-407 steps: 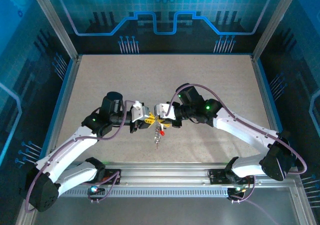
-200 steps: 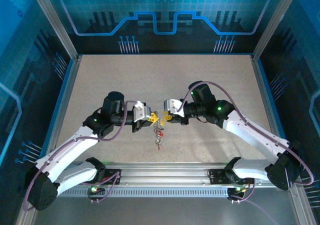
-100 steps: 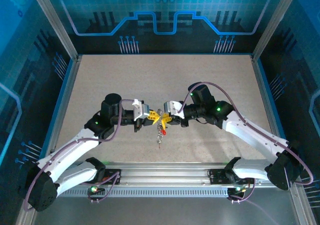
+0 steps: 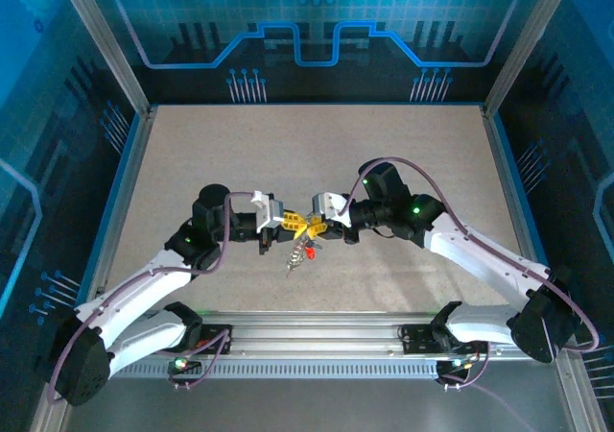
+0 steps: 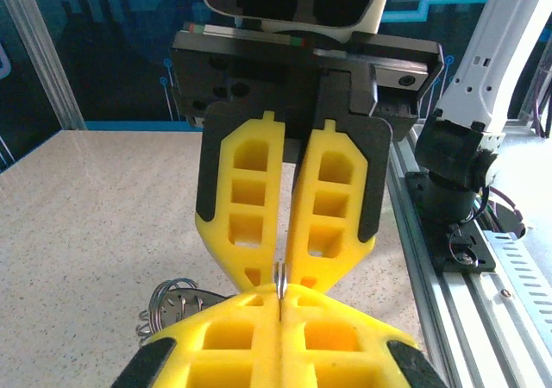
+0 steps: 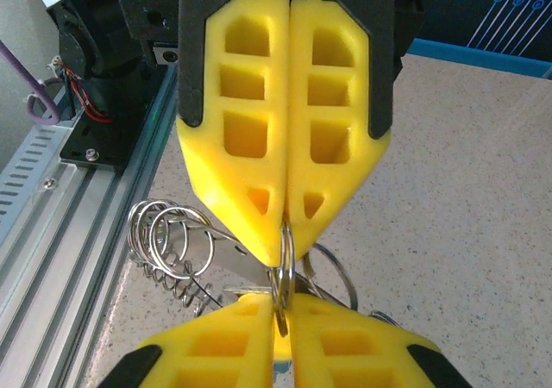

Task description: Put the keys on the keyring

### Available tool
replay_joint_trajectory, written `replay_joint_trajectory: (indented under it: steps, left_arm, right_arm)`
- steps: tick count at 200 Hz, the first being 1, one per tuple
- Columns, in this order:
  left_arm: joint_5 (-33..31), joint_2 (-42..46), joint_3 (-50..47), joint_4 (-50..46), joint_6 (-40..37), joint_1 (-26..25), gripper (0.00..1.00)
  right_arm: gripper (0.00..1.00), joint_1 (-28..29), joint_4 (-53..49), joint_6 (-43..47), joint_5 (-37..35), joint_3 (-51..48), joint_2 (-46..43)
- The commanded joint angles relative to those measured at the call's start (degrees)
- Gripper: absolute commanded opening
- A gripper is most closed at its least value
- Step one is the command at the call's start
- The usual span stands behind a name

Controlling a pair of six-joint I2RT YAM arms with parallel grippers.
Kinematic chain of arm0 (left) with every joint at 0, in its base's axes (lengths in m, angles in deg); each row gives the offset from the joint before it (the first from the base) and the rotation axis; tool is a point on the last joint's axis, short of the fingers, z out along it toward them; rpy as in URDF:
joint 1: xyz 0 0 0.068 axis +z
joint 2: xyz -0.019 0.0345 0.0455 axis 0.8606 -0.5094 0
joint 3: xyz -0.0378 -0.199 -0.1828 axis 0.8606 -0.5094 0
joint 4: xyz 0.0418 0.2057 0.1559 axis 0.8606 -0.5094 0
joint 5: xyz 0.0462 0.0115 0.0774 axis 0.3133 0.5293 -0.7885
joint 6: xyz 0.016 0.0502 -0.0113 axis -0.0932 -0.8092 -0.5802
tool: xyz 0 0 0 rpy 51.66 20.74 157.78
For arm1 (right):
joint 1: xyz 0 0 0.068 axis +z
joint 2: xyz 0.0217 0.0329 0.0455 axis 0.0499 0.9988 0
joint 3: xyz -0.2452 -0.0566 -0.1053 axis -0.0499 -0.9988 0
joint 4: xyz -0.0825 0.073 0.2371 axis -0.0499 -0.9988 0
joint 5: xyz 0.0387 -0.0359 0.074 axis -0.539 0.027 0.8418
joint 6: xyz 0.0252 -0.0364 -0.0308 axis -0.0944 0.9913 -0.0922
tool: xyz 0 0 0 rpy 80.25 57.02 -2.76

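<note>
My left pincer (image 5: 280, 296) is pressed together on the thin edge of the keyring (image 6: 285, 270). My right pincer (image 6: 282, 307) is slightly open at the same ring on the opposite side, tip to tip. The keys (image 4: 308, 253) dangle beneath, above the table (image 4: 240, 154) (the red one is plainest). If the left grip slides on that slim wire, the ring could twist out and the keys drop. No box or tray holds anything here.

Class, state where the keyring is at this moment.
The keyring is held above the middle of the table, pinched by the left gripper alone, with the right gripper slightly open at it; the two meet tip to tip.
</note>
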Motion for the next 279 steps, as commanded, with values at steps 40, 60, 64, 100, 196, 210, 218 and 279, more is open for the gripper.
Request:
replay_joint_trajectory:
  steps: [40,60,64,100,196,210,218,279]
  left_arm:
    - [1.7,-0.01,-1.09,6.99,2.2,-0.38,0.0]
    - [1.25,0.02,-1.95,9.02,3.33,-0.32,0.0]
    - [1.16,0.05,-2.07,9.06,3.32,-0.38,0.0]
    - [-0.83,2.29,2.69,-7.23,-5.57,-0.38,0.22]
    - [-0.39,-1.1,11.94,-28.72,-19.4,-0.6,0.26]
    - [0.35,-1.41,11.58,-28.31,-19.45,-0.6,0.29]
    - [0.21,-1.64,11.67,-28.52,-19.61,-0.6,0.29]
    - [0.26,-3.44,12.49,-28.09,-19.65,-0.9,0.28]
  right_arm:
    - [0.13,0.75,3.71,-0.7,1.98,-1.12,-0.79]
    - [0.09,0.73,2.77,-0.11,2.1,-0.72,-0.53]
    - [0.07,0.77,2.58,-0.1,1.87,-0.66,-0.59]
    - [0.02,0.75,0.73,0.99,0.41,-0.25,-0.98]
    - [0.0,1.74,-5.89,3.13,-1.87,4.7,1.94]
    - [0.0,1.71,-5.82,2.75,-1.83,4.74,2.1]
    - [0.0,1.71,-5.64,2.56,-1.83,4.66,2.12]
    - [0.0,1.93,-5.34,2.18,-0.75,4.93,3.04]
